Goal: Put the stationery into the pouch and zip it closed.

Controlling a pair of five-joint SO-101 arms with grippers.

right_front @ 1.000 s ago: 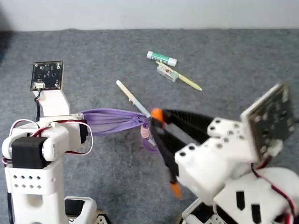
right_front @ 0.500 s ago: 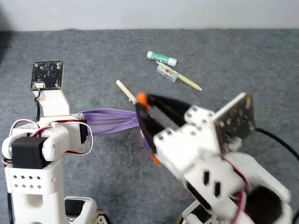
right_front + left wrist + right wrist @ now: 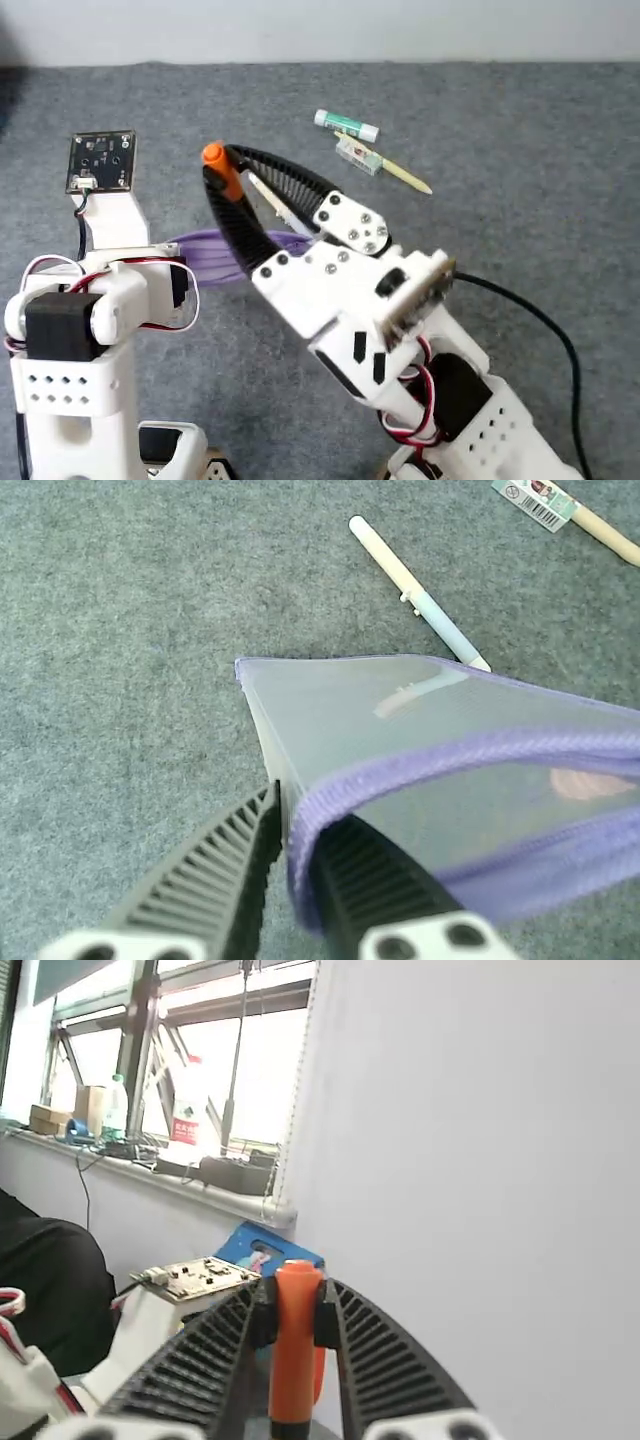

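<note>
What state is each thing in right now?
pouch, one end clamped by left gripper, mouth apparently open
orange marker, clamped by right gripper, held above the table
white pen, lying loose on the table
glue stick, lying loose on the table
beige pen, lying loose on the table

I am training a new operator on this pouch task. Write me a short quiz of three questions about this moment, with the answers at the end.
1. True or false: the left gripper is shut on the edge of the purple pouch.
2. Multiple choice: what does the right gripper hold?
A) a ruler
B) an orange pen
C) nothing
3. Short answer: of the items lying on the table, which one is nearest to the pouch?

Key: 1 true. 2 B. 3 the white pen; the glue stick and the yellow pen lie farther off.
</note>
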